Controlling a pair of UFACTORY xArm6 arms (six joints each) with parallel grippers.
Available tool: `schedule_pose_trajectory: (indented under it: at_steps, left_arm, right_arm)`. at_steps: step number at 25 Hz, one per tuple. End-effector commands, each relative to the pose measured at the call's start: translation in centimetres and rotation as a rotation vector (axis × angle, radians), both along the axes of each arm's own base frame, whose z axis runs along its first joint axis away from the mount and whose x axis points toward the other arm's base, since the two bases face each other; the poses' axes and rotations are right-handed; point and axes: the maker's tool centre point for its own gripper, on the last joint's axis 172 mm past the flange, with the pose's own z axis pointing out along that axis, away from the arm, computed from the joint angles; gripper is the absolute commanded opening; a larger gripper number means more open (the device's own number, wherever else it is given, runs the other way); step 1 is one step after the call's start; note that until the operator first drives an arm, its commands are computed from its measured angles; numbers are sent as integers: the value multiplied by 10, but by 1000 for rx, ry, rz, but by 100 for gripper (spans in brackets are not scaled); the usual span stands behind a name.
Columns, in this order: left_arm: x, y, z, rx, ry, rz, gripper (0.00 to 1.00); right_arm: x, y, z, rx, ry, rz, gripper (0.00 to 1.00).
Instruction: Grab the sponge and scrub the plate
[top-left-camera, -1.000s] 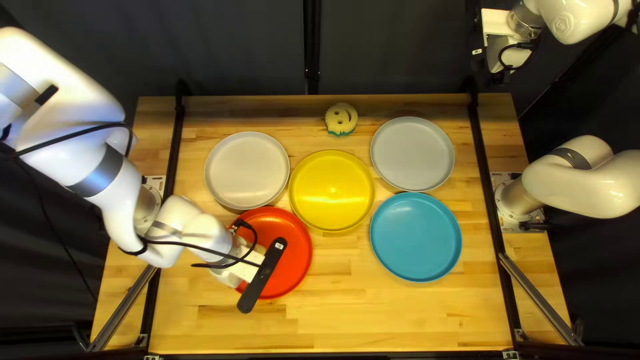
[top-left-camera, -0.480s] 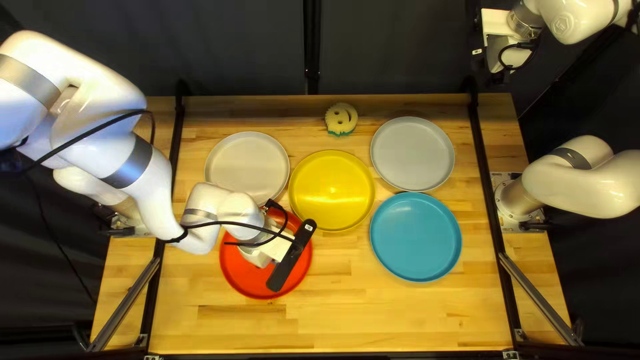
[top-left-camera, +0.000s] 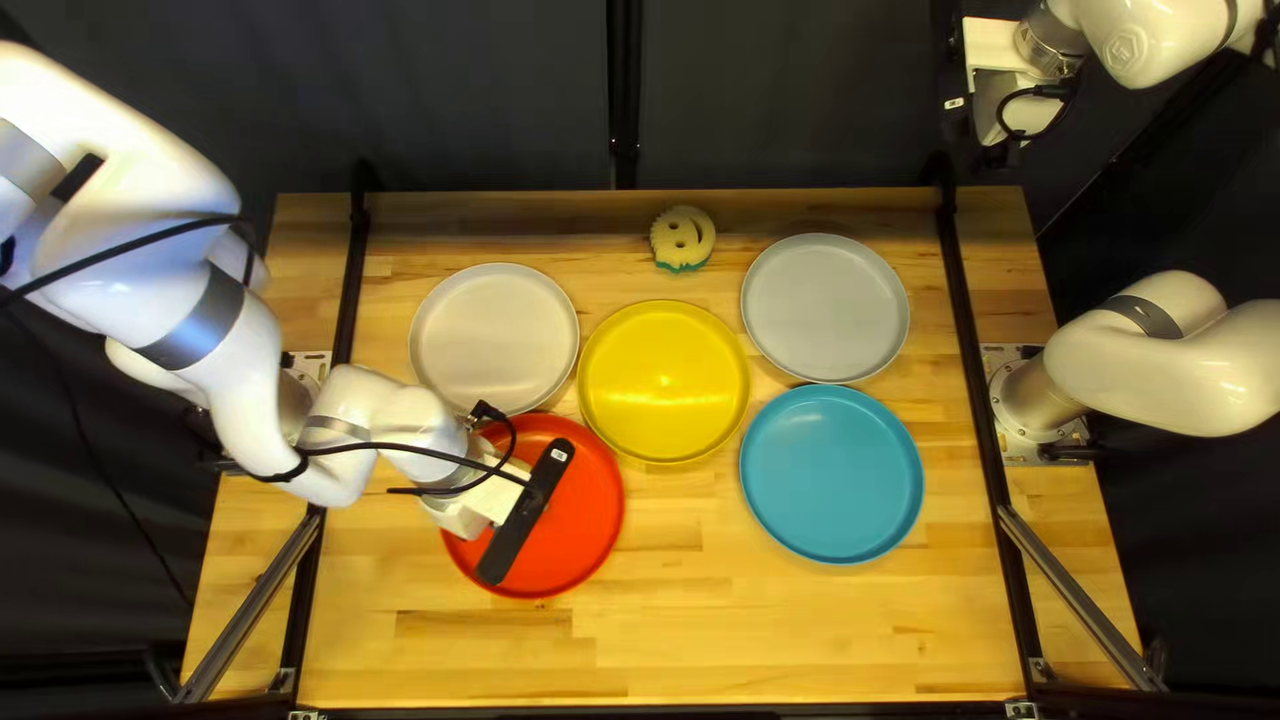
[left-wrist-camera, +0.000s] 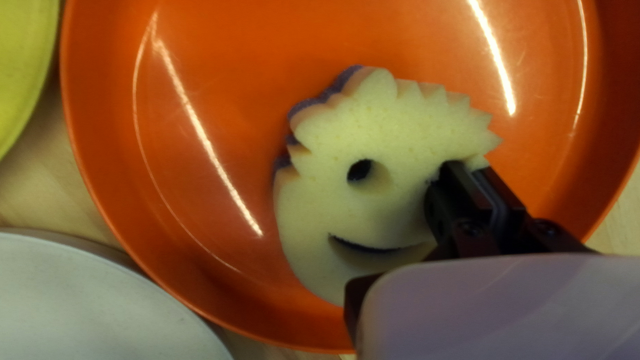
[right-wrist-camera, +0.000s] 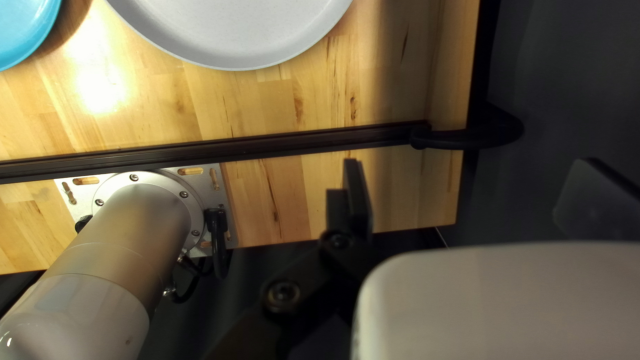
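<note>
The smiley sponge is inside the rim of the red plate, face up, a dark purple layer showing along part of its edge. The left gripper reaches over that plate. In the left wrist view, its two fingers are drawn close together and pinch the sponge at one eye hole, one finger in the hole and the other outside the sponge's edge. Taking the sponge's spiky hair as twelve o'clock, the grip is at about two o'clock.

In the top left view, the yellow plate sits in the middle of the group. Around it, the off-white plate lies between nine and ten o'clock, the light grey plate at two, the blue plate at four and the red plate between seven and eight. At twelve o'clock, apart from the plates, a second smiley sponge with a green edge lies on the wooden surface.

The right gripper is raised beyond the far right corner; its fingers are spread wide with nothing between them.
</note>
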Motion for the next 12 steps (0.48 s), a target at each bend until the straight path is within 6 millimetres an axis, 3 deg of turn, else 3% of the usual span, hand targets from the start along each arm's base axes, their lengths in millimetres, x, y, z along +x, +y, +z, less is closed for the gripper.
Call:
schedule_pose_trajectory:
  at_steps: [1, 7, 12]
  left_arm:
    - [19, 13, 6, 3, -6, 1, 0]
    - [52, 43, 4, 1, -19, -10, 0]
    - [69, 44, 2, -2, -27, -26, 0]
  right_arm:
    - [0, 0, 0, 0, 0, 0, 100]
    - [0, 0, 0, 0, 0, 0, 100]
    - [0, 0, 0, 0, 0, 0, 100]
